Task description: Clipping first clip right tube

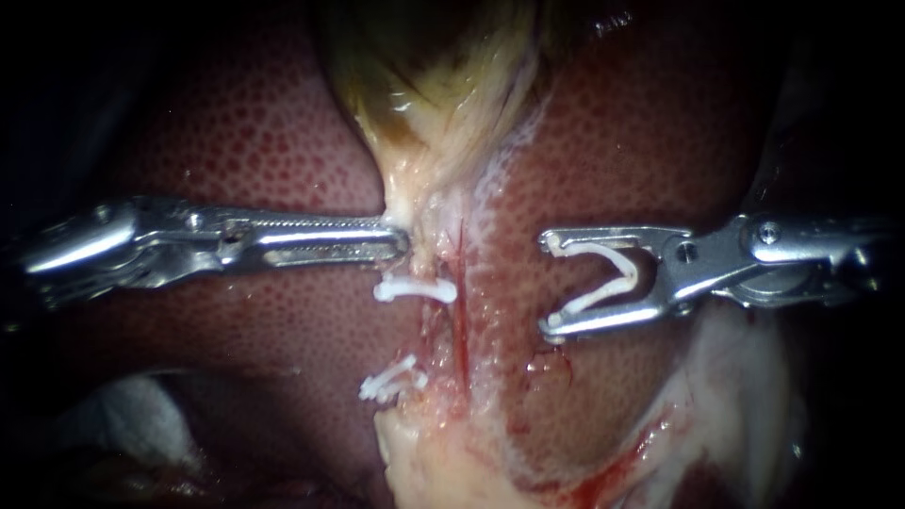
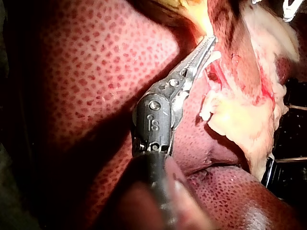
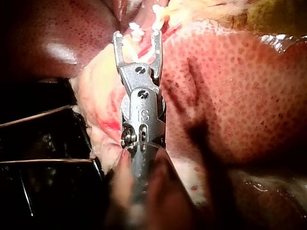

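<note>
Looking through the endoscope, a viewer met the mottled red liver (image 1: 236, 141) filling the frame. The yellow-green gallbladder (image 1: 434, 75) hung in from 12 o'clock and narrowed to a pale stalk (image 1: 424, 203) near centre. My left instrument (image 1: 403, 243) reached in from 9 o'clock. Its long ridged jaws lay together with their tips in the stalk's edge, seemingly pinching it, probably to keep the tubes below stretched and exposed. Down from the stalk ran a thin red line, which I took for the right tube (image 1: 460, 320); it bore no clip. Just beside it, toward 9 o'clock, two white clips sat crosswise on paler tissue: an upper clip (image 1: 415, 290) and, toward 7 o'clock, a lower clip (image 1: 391, 383). My right instrument (image 1: 549, 285) entered from 3 o'clock. Its jaws were spread wide and cradled an open, V-shaped loaded clip (image 1: 626, 275) between them. The clip's mouth faced the tube but was apart from it, over bare liver, placed, I judged, to slide across the tube.

The left wrist view showed the left instrument from behind, jaws lying together, tips buried where pale tissue met the gallbladder's base. Liver lay beside and beneath the shaft.

The right wrist view showed the right instrument's forked jaws gaping, with white clip arms lining each one. Dead ahead, at its own 12 o'clock, lay pale tissue and the white clips. The red tube was hard to make out there.
</note>
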`<state>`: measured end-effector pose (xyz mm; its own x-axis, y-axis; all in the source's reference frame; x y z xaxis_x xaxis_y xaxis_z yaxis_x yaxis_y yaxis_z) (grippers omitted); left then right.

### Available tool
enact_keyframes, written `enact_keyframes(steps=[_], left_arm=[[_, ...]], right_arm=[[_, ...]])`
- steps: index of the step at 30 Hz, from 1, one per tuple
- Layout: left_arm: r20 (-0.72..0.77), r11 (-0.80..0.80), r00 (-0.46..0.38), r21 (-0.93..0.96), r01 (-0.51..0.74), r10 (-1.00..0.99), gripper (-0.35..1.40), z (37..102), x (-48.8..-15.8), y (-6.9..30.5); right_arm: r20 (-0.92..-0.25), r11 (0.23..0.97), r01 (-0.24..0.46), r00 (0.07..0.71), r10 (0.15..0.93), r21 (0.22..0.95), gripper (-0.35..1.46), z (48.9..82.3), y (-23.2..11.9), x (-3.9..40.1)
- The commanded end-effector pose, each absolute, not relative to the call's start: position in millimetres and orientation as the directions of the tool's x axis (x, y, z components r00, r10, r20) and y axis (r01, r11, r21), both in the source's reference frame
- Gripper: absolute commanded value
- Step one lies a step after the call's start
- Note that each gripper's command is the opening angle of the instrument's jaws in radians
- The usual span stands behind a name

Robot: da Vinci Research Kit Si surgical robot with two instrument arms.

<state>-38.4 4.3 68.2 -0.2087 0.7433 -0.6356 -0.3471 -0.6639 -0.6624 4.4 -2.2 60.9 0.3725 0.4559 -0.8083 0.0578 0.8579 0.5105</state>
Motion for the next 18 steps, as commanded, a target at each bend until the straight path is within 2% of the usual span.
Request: enact_keyframes(steps=[1, 8, 18], left_arm=[[-0.636, -0.664, -0.209, -0.663, -0.345, 0.743, -0.35, 68.1, -38.3, 4.3], [-0.627, -0.654, -0.206, -0.669, -0.352, 0.752, -0.35, 65.7, -35.1, 6.1], [-0.667, -0.656, -0.128, -0.646, -0.391, 0.734, -0.35, 59.9, -29.4, 11.0]], right_arm=[[-0.809, 0.858, 0.058, 0.372, 0.456, 0.51, 0.49, 60.9, -2.2, 4.4], [-0.809, 0.859, 0.059, 0.372, 0.454, 0.509, 0.49, 61.0, -2.4, 4.3], [-0.81, 0.859, 0.06, 0.372, 0.454, 0.509, 0.49, 61.0, -2.5, 4.3]])
